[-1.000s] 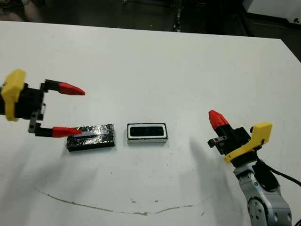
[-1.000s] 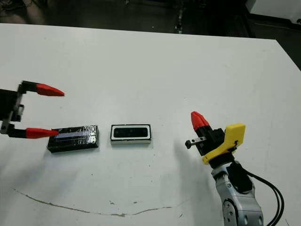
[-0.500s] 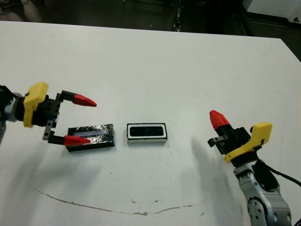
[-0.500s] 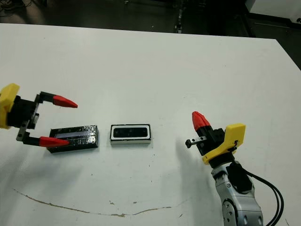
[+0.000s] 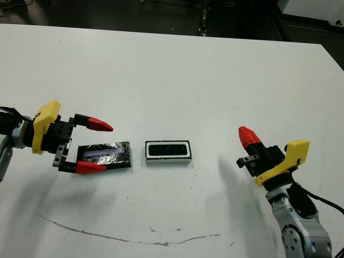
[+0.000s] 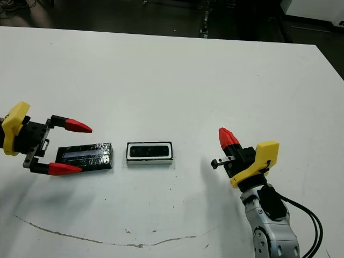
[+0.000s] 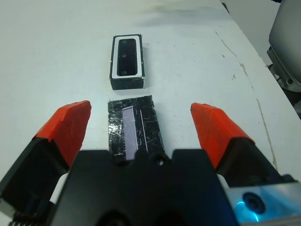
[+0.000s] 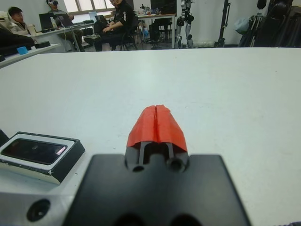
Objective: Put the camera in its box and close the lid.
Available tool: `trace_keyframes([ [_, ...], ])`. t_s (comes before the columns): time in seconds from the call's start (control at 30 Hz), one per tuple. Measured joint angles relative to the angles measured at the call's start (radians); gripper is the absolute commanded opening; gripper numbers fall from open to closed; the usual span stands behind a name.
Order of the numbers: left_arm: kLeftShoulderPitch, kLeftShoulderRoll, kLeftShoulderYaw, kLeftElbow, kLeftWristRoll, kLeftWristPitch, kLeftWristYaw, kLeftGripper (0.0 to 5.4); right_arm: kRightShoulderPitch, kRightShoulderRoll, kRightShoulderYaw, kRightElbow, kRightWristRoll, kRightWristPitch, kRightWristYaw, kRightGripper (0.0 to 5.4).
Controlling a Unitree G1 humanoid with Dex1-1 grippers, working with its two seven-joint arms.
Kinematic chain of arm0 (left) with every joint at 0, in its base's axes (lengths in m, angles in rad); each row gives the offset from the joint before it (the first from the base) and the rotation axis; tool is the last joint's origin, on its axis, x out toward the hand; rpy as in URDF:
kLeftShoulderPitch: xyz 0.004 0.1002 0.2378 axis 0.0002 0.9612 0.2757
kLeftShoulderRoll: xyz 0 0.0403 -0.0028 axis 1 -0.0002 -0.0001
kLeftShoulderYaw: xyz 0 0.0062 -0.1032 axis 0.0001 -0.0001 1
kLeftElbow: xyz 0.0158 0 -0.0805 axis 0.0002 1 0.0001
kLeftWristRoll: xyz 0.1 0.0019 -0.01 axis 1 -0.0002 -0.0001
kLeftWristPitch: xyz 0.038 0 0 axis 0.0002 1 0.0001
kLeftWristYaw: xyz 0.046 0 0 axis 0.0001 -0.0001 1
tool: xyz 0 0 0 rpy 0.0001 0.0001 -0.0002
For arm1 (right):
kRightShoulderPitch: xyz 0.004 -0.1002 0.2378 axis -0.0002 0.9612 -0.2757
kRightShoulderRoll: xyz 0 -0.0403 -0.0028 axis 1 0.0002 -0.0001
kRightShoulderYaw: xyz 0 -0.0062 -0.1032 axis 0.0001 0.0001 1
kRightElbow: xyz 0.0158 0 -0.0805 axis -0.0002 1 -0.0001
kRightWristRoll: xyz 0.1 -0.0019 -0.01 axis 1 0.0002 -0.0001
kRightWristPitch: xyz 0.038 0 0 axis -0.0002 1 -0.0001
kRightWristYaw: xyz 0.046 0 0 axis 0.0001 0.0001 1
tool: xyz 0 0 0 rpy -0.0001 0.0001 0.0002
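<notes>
Head view: the left gripper [image 5: 95, 146] sits mid-left, fingers spread wide around the left end of the lid [image 5: 105, 156]. Right beside it at centre, the box [image 5: 168, 151] has the camera [image 5: 168, 149] lying inside. The right gripper [image 5: 246, 136] is lower right, tips pressed together on nothing

Left wrist: lid [image 7: 134, 125] between the 2 red fingers [image 7: 68, 127], box beyond it

Right wrist: box [image 8: 40, 154] at lower left, people seated at upper left

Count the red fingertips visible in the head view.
3. Two on the left tool, one on each side of the lid; one red tip showing on the right tool, where the two fingers are pressed together.
</notes>
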Motion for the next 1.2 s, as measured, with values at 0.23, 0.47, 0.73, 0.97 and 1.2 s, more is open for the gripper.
trace_keyframes([
  [0.23, 0.038, -0.014, 0.012, -0.002, 0.022, -0.026, 0.025, 5.4, 0.001, 0.0, 0.008, 0.001, 0.0, -0.002, 0.007, 0.02],
  [0.47, 0.044, -0.015, -0.006, -0.01, 0.076, -0.035, 0.057, 5.4, 0.002, -0.001, 0.011, 0.009, 0.003, -0.016, 0.015, 0.02],
  [0.73, 0.044, -0.015, -0.028, -0.016, 0.108, 0.022, 0.072, 5.4, 0.008, -0.001, 0.013, 0.01, 0.002, -0.02, 0.015, 0.02],
  [0.97, 0.037, -0.015, -0.045, -0.019, 0.136, 0.029, 0.079, 5.4, 0.008, -0.001, 0.014, 0.01, 0.002, -0.02, 0.015, 0.02],
  [1.2, 0.037, -0.015, -0.047, -0.022, 0.147, 0.051, 0.092, 5.4, 0.008, -0.001, 0.013, 0.01, 0.009, -0.02, 0.017, 0.02],
])
